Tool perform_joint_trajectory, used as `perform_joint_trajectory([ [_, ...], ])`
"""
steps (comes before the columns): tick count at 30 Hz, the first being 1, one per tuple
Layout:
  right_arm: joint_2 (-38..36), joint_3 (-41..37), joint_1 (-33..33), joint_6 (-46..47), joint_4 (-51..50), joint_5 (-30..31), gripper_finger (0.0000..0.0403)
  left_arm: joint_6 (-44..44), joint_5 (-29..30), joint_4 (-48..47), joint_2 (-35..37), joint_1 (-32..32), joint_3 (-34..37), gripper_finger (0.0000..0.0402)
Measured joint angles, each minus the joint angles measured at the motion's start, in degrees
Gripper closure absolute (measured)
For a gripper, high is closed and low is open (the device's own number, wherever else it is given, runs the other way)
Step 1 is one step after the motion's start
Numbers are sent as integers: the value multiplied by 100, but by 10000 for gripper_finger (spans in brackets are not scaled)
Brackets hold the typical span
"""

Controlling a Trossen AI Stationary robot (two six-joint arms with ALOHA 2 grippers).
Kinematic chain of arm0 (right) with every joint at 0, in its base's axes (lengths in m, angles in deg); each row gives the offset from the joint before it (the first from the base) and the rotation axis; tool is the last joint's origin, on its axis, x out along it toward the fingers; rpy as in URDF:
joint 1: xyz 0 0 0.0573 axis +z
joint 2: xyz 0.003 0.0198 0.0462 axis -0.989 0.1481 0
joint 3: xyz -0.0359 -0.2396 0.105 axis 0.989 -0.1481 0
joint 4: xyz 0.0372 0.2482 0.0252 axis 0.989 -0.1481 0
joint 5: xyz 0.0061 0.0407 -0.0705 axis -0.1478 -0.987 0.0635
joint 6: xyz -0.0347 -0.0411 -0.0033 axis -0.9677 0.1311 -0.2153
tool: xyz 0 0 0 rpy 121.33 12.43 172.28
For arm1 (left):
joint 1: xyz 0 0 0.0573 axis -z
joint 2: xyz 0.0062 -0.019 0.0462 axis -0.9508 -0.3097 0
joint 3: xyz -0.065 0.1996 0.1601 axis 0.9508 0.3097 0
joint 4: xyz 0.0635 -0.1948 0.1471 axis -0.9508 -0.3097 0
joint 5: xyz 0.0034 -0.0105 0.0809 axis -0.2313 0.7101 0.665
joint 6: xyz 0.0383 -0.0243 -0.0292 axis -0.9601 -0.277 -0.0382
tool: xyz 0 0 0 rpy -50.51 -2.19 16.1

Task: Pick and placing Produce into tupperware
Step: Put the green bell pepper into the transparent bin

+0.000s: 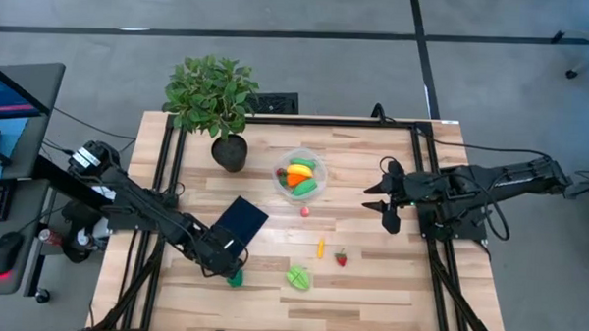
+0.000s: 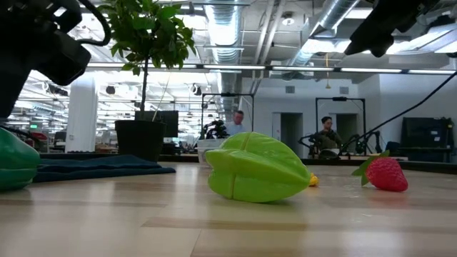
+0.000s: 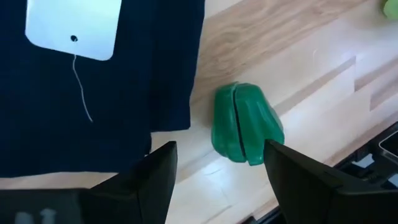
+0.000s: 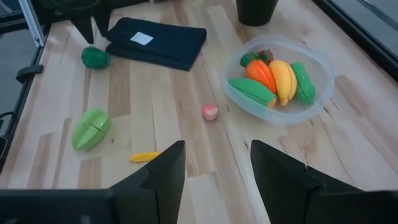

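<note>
My left gripper (image 1: 228, 265) (image 3: 221, 165) is open and hovers low over a dark green toy piece (image 3: 245, 124) (image 1: 236, 277) that lies on the table near its near edge, beside the dark folded cloth (image 1: 241, 223). One finger stands on each side of the piece; I see no touch. The round clear tupperware (image 1: 301, 176) (image 4: 280, 81) holds orange, yellow, green and red produce. Loose on the wood lie a pink piece (image 1: 305, 212), a yellow piece (image 1: 320, 248), a strawberry (image 1: 341, 258) (image 2: 385, 173) and a light green piece (image 1: 298, 277) (image 2: 257, 170). My right gripper (image 1: 373, 198) (image 4: 217, 155) is open, right of the tupperware, above the table.
A potted leafy plant (image 1: 215, 99) stands at the far left of the table, left of the tupperware. The dark cloth carries a white label (image 3: 73, 28). Black frame rails (image 1: 427, 180) run along the table's left and right sides. Bare wood lies between the tupperware and the loose pieces.
</note>
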Motion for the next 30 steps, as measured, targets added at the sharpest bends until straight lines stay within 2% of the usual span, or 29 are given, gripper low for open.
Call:
perform_joint_trajectory([
  [9,0,0,-4,-2,90,24,230,-121,30,105,0,-23,0,156],
  [14,0,0,-4,-4,90,63,231,-357,423,521,2,-23,0,136],
  [21,0,0,-9,-8,88,63,231,-562,889,455,2,-36,0,134],
  [26,0,0,-9,-13,88,63,230,-690,881,508,2,-45,0,134],
  [30,0,0,-9,-15,88,66,230,-486,457,425,2,-84,0,135],
])
